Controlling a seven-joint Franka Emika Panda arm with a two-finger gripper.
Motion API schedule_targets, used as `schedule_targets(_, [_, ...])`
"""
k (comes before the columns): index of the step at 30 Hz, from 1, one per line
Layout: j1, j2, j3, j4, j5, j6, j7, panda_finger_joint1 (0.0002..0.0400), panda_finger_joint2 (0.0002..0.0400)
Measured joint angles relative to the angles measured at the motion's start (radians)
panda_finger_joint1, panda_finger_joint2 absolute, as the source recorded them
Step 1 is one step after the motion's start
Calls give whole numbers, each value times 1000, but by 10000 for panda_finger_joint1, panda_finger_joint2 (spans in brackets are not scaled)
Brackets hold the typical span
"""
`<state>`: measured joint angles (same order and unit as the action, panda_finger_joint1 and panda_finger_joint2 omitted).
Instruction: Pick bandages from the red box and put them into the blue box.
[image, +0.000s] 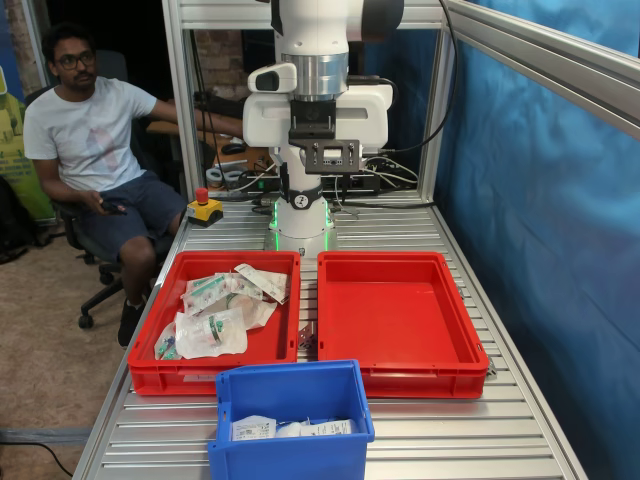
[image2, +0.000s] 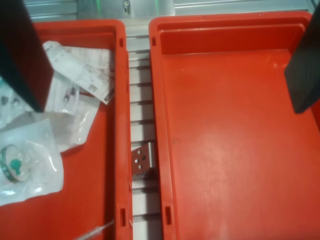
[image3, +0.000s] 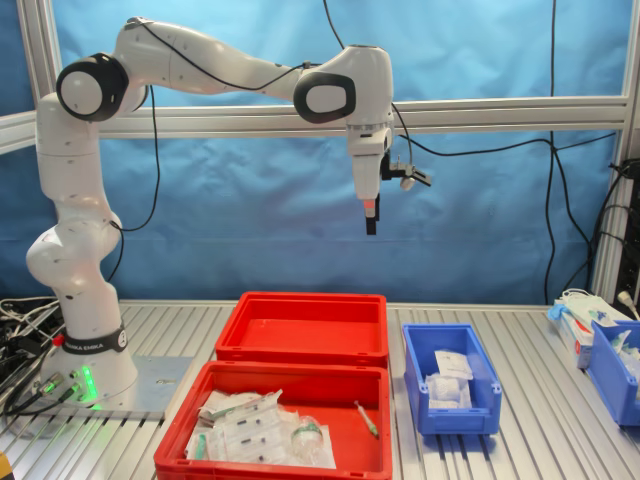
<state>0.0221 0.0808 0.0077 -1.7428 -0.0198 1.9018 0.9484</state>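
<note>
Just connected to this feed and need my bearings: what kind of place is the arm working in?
Probably a robotics lab test cell: a white arm on a slotted aluminium-profile table, blue curtain backdrop, a red emergency-stop button on a yellow box, and a seated man watching.

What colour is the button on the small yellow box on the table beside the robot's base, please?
Red; the button shows best in the first exterior view.

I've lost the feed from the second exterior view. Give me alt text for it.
The end effector hangs high above the empty red tray, holding nothing visible. The nearer red box holds a heap of white packets, and the blue box on the second exterior view's right holds a few bandages.
</note>
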Motion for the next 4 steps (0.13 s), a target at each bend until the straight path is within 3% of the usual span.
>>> schedule_targets(4, [-8,0,11,-2,0,-4,0,400,400])
